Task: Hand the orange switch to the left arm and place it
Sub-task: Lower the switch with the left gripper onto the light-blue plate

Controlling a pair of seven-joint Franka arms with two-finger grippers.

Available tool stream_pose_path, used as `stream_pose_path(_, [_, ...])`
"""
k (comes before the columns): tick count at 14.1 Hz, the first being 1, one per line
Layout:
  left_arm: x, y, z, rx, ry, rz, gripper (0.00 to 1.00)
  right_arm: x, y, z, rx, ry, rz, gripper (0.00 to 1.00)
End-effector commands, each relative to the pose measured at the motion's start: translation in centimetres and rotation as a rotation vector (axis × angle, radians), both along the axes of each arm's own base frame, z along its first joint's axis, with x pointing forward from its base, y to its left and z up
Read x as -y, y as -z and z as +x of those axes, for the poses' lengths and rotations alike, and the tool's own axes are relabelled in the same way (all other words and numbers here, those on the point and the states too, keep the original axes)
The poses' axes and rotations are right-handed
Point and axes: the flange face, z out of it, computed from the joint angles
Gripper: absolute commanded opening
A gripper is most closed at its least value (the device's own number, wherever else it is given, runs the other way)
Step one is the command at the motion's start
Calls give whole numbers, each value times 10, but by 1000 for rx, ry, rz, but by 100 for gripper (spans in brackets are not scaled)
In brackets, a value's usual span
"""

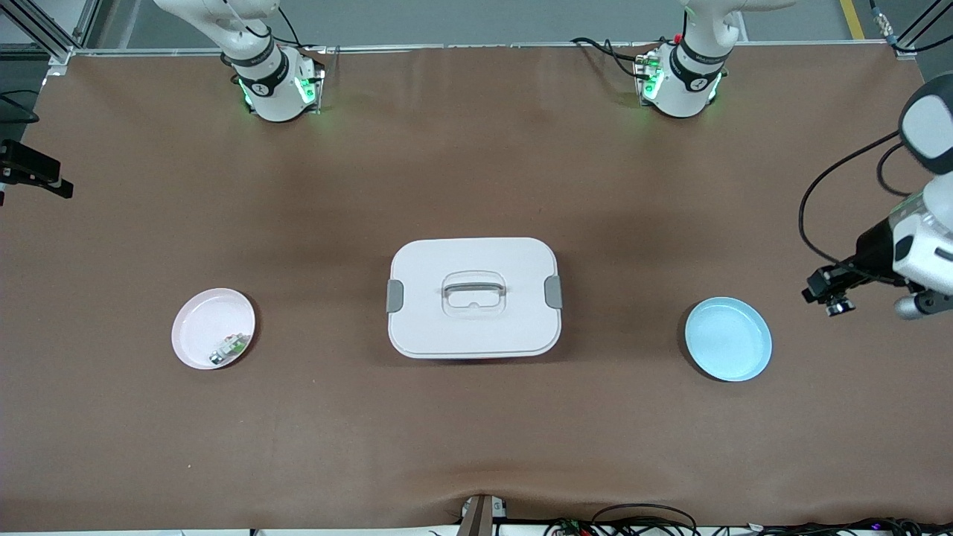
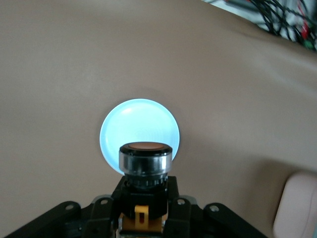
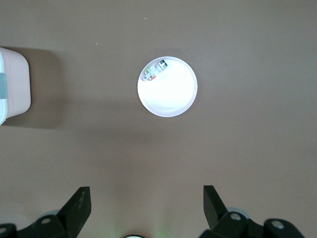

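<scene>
The orange switch (image 2: 145,158), a black barrel with a metal collar and an orange cap, is clamped between the fingers of my left gripper (image 2: 145,198). Its orange block end sits deep between the jaws. In the front view the left gripper (image 1: 931,300) hangs over the table at the left arm's end, just outside the blue plate (image 1: 728,339). The white box (image 1: 474,296) stands lidded mid-table. My right gripper (image 3: 147,196) is open and empty, high above the table near the pink plate (image 3: 173,99); its fingers show at the left edge of the front view.
The pink plate (image 1: 205,324) at the right arm's end holds a small green-and-white part (image 1: 229,348). Both wrist views catch a corner of the box (image 3: 12,84). Cables lie along the table's front edge (image 1: 640,521).
</scene>
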Motion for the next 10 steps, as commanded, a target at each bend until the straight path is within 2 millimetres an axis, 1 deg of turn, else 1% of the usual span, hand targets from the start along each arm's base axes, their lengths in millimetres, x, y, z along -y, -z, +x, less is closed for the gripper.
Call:
stream_pose_path(1, [8, 14, 7, -5, -170, -3, 1, 0, -4, -10, -3, 28, 7, 100])
stream_pose_path(3, [7, 28, 6, -41, -289, -20, 1, -2, -7, -12, -3, 117, 0, 100])
stream_pose_path(4, [4, 35, 5, -62, -396, -40, 1, -3, -7, -13, -10, 140, -2, 100])
stream_pose_path(5, [1, 43, 6, -87, -550, -60, 1, -3, -7, -14, -12, 140, -2, 100])
stream_pose_path(6, [3, 56, 8, -116, -683, -66, 1, -1, -7, -14, -12, 142, -5, 100])
stream_pose_path(7, [5, 70, 10, -138, -766, -58, 1, 0, -7, -14, -11, 142, -6, 100])
stream_pose_path(9, [0, 92, 13, -167, -854, -52, 1, -1, -10, -15, -2, 135, -18, 100])
stream_pose_path(10, [-1, 102, 11, -177, -882, -52, 1, -6, -10, -14, 0, 125, -35, 100])
